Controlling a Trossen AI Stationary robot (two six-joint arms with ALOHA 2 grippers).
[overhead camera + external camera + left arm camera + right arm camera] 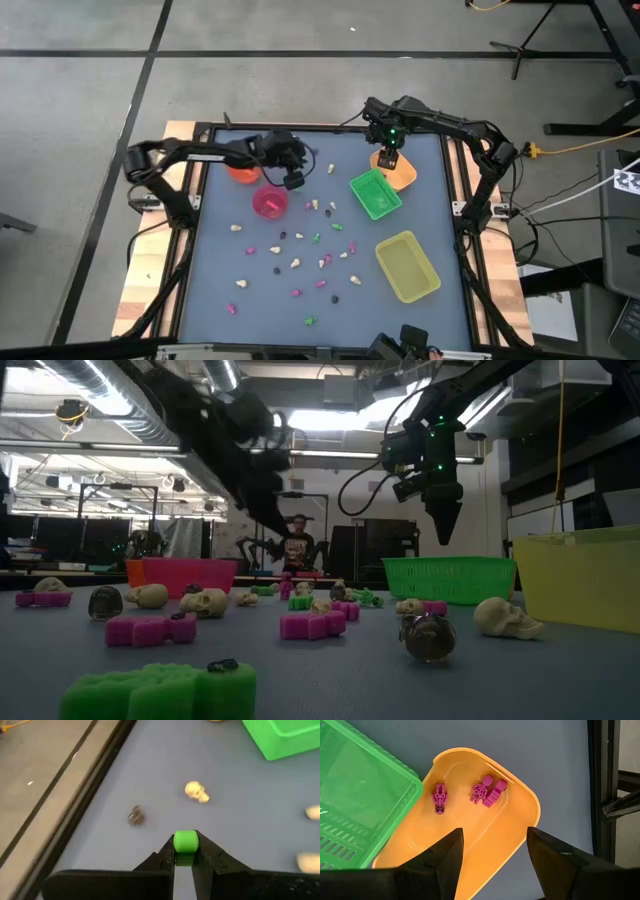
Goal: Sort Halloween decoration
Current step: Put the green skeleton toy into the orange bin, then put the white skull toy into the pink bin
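The Halloween decoration is many tiny pink, green, cream and dark trinkets [300, 262] scattered over the blue table. My left gripper [293, 181] hangs above the table beside the pink cup [270, 203] and is shut on a green trinket [186, 840]. My right gripper [495, 834] stands open, pointing down over the orange tray [520, 800], which holds three pink trinkets [440, 797]. Nothing is between its fingers. My left gripper pinches the green trinket by its two sides [177, 844] between the free ends of its two fingers. The fingers slant down toward the table. The trinket is lifted clear of the table; a cream skull [196, 791] and a dark trinket [135, 815] lie below it.
An orange cup [243, 172] stands behind the pink cup at the far left. The green tray [376, 193] sits next to the orange tray [400, 172], and the yellow tray [407, 265] is near the right edge. A black frame [195, 200] borders the table.
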